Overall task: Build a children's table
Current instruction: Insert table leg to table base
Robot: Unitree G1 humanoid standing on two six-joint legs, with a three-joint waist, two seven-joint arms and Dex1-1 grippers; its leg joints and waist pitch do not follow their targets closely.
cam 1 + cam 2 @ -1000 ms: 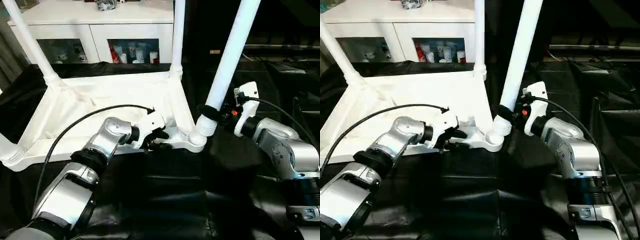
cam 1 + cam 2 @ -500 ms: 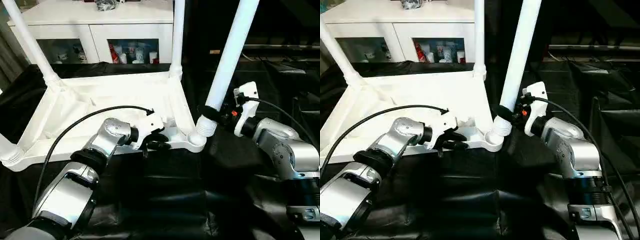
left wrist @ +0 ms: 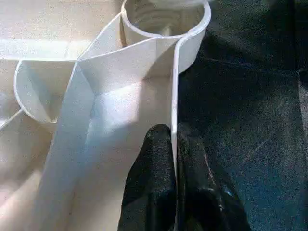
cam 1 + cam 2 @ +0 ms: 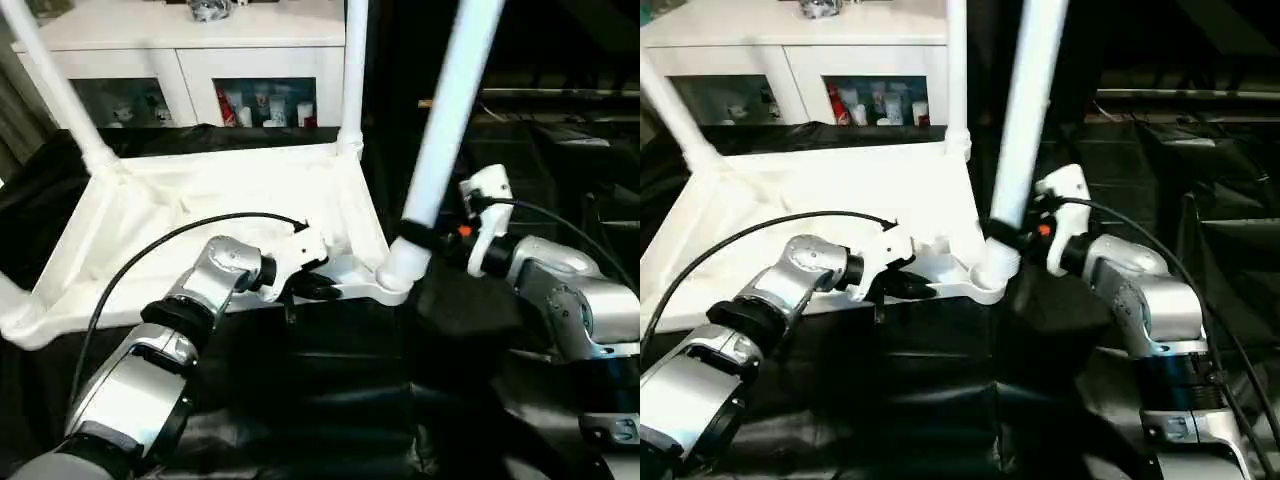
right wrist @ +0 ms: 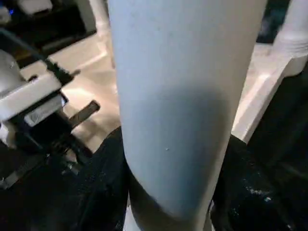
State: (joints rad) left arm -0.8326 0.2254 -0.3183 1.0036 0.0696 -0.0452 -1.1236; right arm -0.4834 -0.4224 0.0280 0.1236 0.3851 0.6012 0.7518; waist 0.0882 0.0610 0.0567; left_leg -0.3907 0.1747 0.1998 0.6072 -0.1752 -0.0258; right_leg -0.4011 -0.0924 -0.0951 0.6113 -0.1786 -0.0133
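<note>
While pinching the upturned tabletop's [image 4: 200,200] near rim with left gripper [image 3: 174,159], clasped near-corner leg [image 4: 445,110], pointing up, in right gripper [image 4: 420,238].

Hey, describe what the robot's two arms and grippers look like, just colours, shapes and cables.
Both forearms are shiny silver, rounded segments with black joint bands. The left arm ends in a white wrist block and the left gripper, which has two black fingers. A thin black cable loops over it. The right arm has a white block with an orange-red light, a black cable, and the right gripper, also black.
</note>
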